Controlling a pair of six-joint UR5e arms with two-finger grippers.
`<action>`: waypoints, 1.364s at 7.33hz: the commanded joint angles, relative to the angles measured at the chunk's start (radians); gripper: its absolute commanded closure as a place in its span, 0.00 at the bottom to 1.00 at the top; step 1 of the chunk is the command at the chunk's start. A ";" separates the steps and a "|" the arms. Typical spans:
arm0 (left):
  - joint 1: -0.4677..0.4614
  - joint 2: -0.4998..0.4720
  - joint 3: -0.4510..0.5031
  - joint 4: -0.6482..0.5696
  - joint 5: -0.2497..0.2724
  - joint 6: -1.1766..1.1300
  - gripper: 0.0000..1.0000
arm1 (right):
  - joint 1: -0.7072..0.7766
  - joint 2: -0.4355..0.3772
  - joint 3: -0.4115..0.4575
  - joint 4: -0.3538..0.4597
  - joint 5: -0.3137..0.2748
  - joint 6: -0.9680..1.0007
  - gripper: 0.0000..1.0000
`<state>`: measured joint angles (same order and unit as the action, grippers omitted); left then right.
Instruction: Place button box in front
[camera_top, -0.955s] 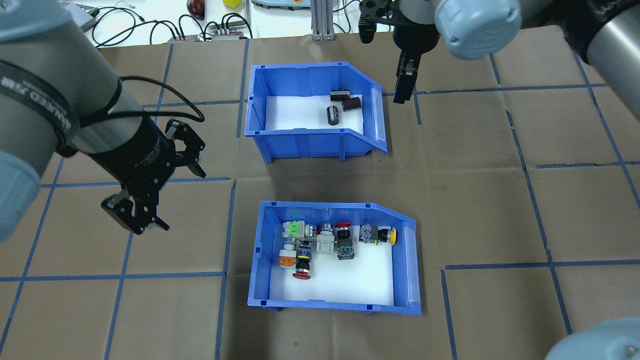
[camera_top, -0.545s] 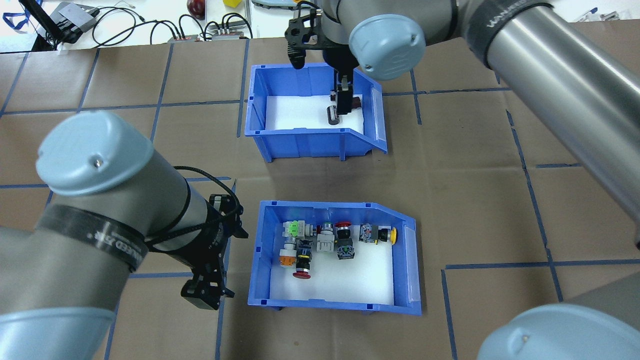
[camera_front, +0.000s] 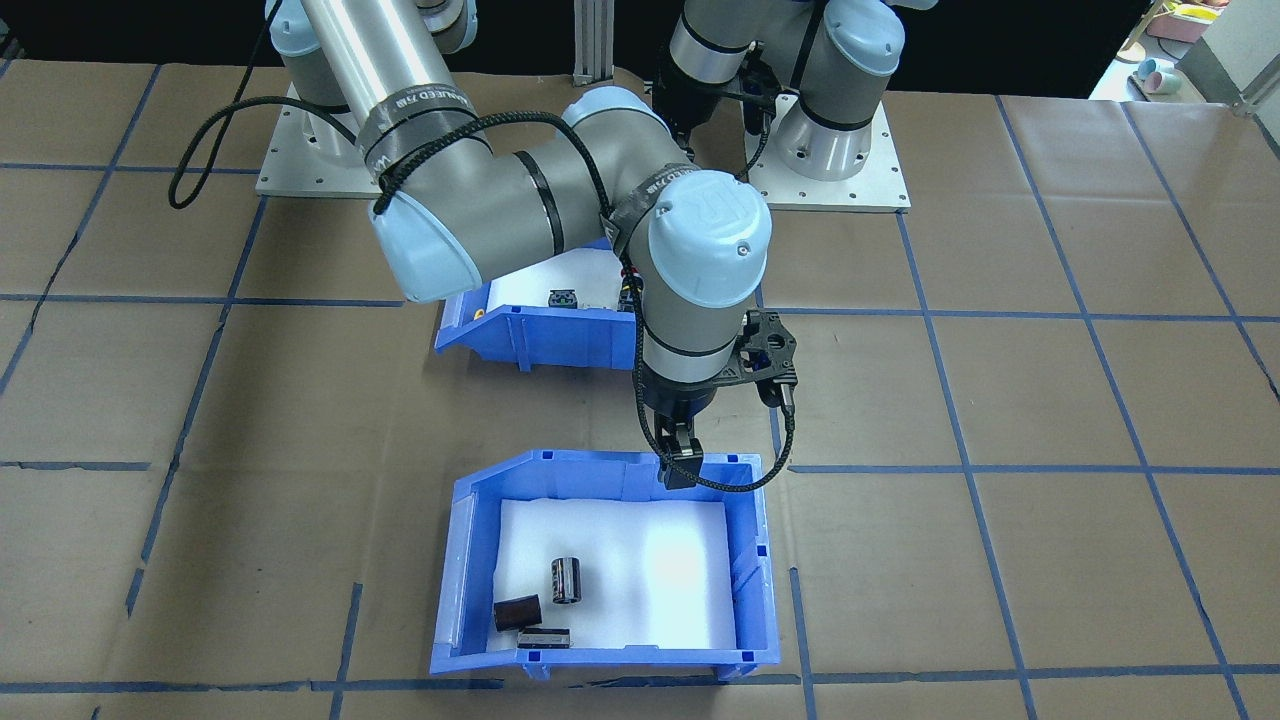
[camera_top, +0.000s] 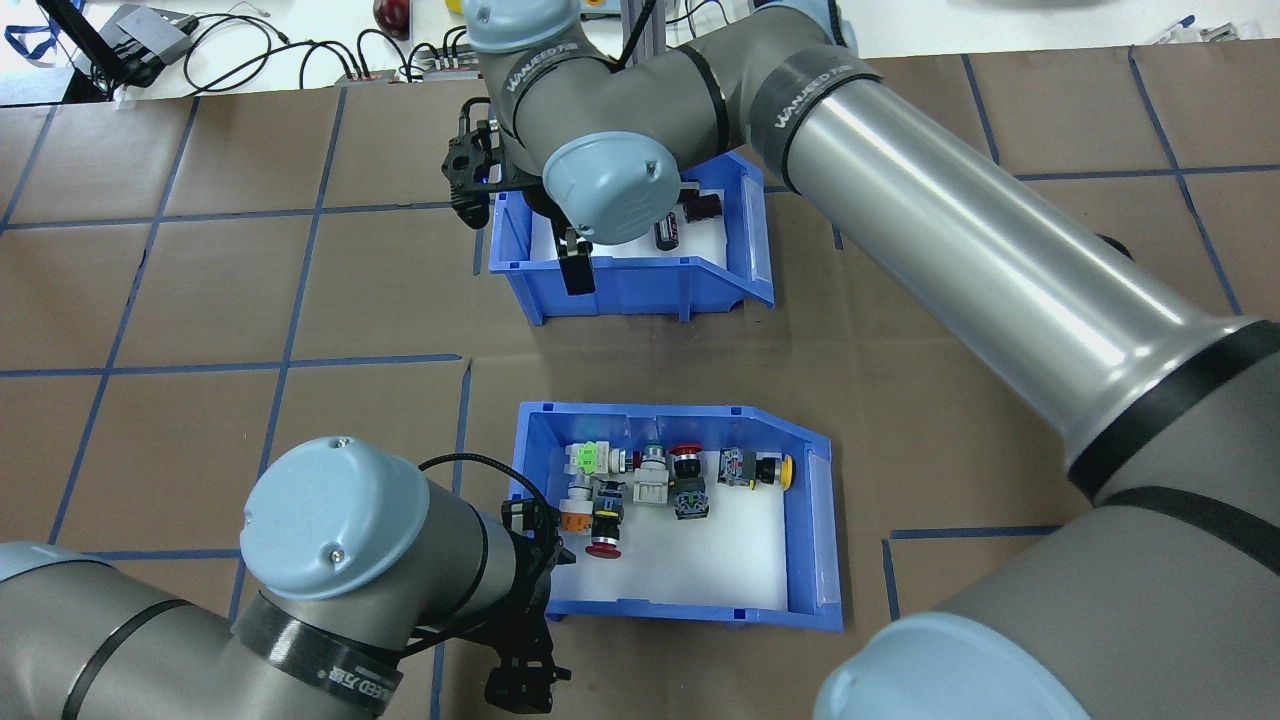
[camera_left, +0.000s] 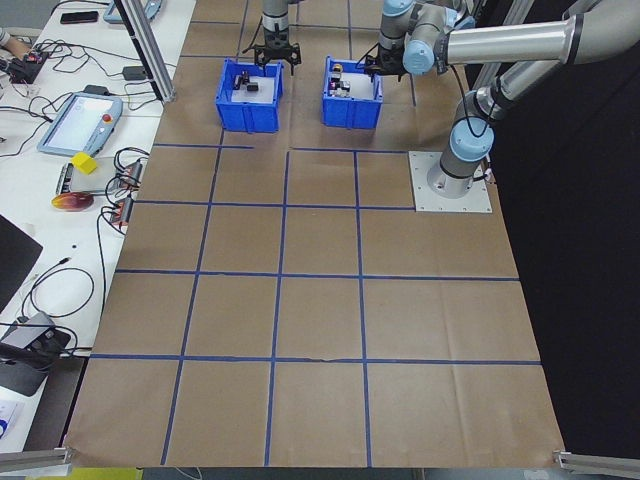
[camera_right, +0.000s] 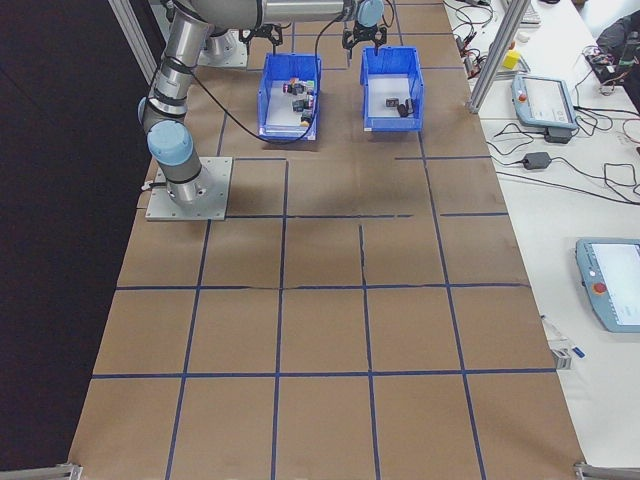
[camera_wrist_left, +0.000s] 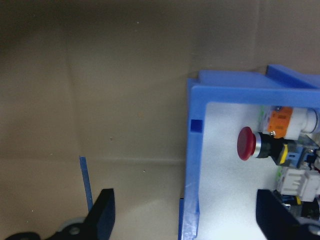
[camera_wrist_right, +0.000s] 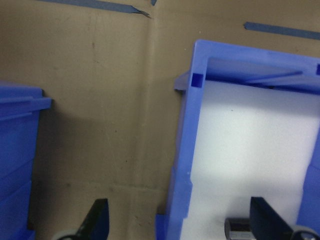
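Since the earlier frame, both arms have shifted downward and closer to the bins' walls. Left end effector (camera_top: 527, 690) sits at the near left corner of the blue plastic button box with white foam floor (camera_top: 812, 610), fingers spread wide, straddling its left wall in the left wrist view. This box rests on the brown paper-covered table (camera_top: 200, 300), nearer the robot, holding a red mushroom push-button (camera_wrist_left: 246, 143). Right end effector (camera_top: 577, 272) hangs over the near wall of the second blue plastic bin with dark cylinders (camera_top: 640, 285), fingers wide, straddling that wall.
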<state>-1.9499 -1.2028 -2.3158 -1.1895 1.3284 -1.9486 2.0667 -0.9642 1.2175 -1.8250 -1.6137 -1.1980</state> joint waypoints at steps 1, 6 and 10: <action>-0.011 -0.018 -0.014 0.039 -0.051 -0.013 0.02 | 0.000 0.038 0.011 -0.022 -0.037 0.017 0.00; -0.015 -0.112 -0.014 0.163 -0.052 -0.032 0.02 | 0.007 0.048 0.076 -0.137 -0.133 0.028 0.66; -0.049 -0.230 -0.017 0.191 -0.041 -0.030 0.02 | -0.007 0.036 0.013 -0.140 -0.175 0.028 0.92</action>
<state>-1.9767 -1.3950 -2.3328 -1.0057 1.2850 -1.9772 2.0672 -0.9235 1.2632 -1.9646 -1.7754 -1.1690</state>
